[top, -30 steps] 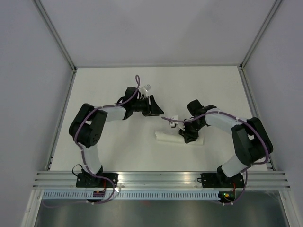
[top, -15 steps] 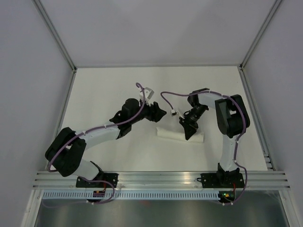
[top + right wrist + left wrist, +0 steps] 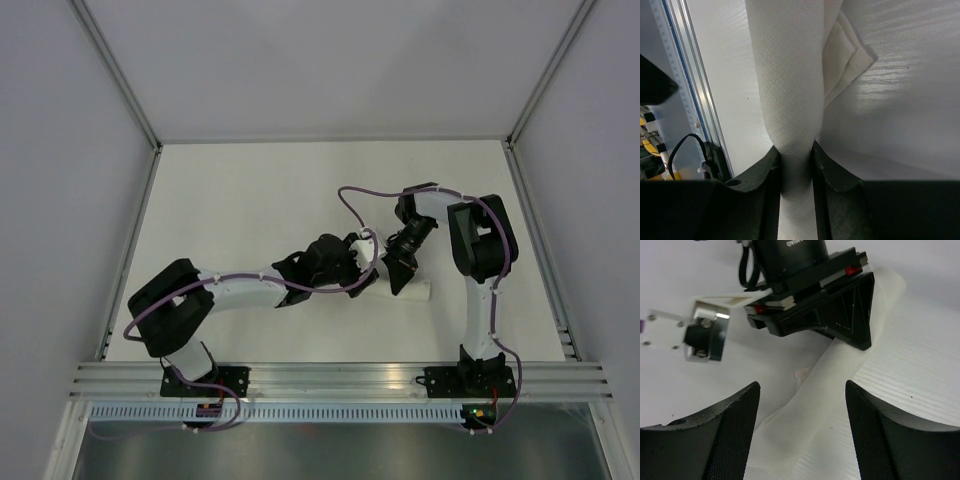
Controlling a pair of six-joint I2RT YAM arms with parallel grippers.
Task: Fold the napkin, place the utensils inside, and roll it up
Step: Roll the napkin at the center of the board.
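Two pincers meet right of centre frame: the left pincer (image 3: pixel 358 274) stands wide open and empty, straddling the rolled napkin (image 3: pixel 418 293) (utensils unseen, presumably inside) on the surface (image 3: pixel 230 200); the right pincer (image 3: pixel 399 274) pinches the roll. Rolling looks nearly done; next, tighten, then release gently.
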